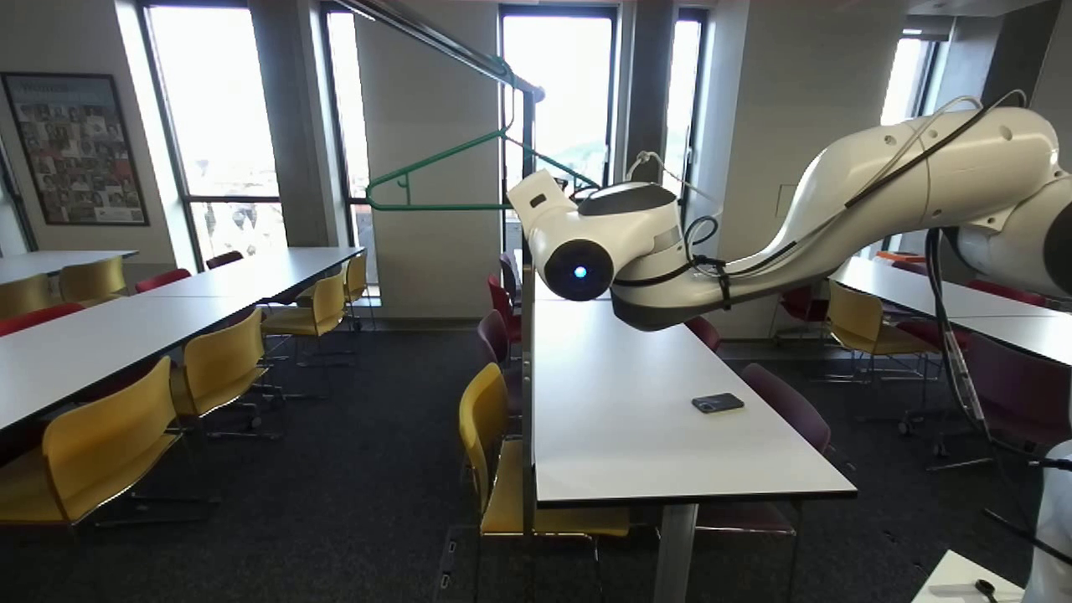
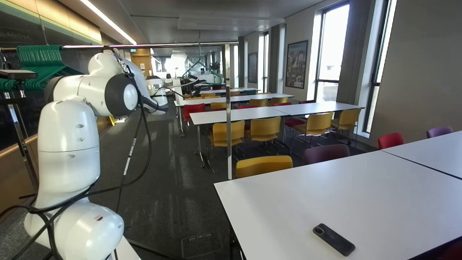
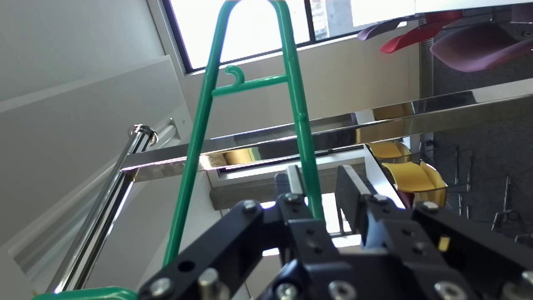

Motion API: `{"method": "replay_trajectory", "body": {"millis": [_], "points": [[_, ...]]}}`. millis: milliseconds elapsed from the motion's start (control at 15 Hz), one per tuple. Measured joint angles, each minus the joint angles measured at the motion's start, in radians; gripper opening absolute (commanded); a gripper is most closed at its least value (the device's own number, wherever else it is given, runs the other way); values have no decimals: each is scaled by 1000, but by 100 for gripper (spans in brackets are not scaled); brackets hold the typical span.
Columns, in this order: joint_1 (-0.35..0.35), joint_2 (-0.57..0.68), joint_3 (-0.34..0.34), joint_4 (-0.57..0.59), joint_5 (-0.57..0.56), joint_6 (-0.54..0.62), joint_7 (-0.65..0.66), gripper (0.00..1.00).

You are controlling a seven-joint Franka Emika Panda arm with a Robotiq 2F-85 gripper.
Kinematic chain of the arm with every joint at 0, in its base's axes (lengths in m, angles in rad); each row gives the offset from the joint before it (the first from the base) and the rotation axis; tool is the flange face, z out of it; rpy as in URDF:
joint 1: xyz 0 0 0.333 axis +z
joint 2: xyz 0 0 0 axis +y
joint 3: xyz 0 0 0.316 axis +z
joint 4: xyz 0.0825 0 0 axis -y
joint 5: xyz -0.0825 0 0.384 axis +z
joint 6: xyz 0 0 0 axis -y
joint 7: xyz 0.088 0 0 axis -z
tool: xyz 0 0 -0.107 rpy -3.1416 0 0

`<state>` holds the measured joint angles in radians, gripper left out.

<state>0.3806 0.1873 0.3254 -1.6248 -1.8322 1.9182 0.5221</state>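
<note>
Interior of a classroom or similar teaching room. In both exterior views, long white worktops (image 1: pixel 126 327) stand in parallel rows on a dark floor (image 1: pixel 360 419), lined with yellow chairs (image 1: pixel 222 360) and red chairs (image 2: pixel 193 110). Additional indicators: a dark wall board (image 2: pixel 21 29) bearing faint writing, a framed poster (image 1: pixel 77 151) of small pictures, tall windows (image 1: pixel 222 100) and a ceiling strip light (image 2: pixel 108 21).

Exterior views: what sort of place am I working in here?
Probably a classroom or study space: rows of white tables, yellow chairs along them, and a dark wall board with faint writing.
</note>
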Motion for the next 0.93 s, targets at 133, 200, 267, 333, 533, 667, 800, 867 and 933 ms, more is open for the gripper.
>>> {"method": "replay_trajectory", "body": {"millis": [133,200,267,333,533,667,800,867,933], "points": [[0,0,0,0,0,0,0,24],[0,0,0,0,0,0,0,23],[1,0,0,0,0,1,0,16],[1,1,1,0,0,1,0,7],[1,1,2,0,-2,1,0,0],[1,1,4,0,-2,2,-2,35],[1,1,4,0,-2,2,-2,43],[1,1,4,0,-2,2,-2,51],[1,1,4,0,-2,2,-2,59]]}}
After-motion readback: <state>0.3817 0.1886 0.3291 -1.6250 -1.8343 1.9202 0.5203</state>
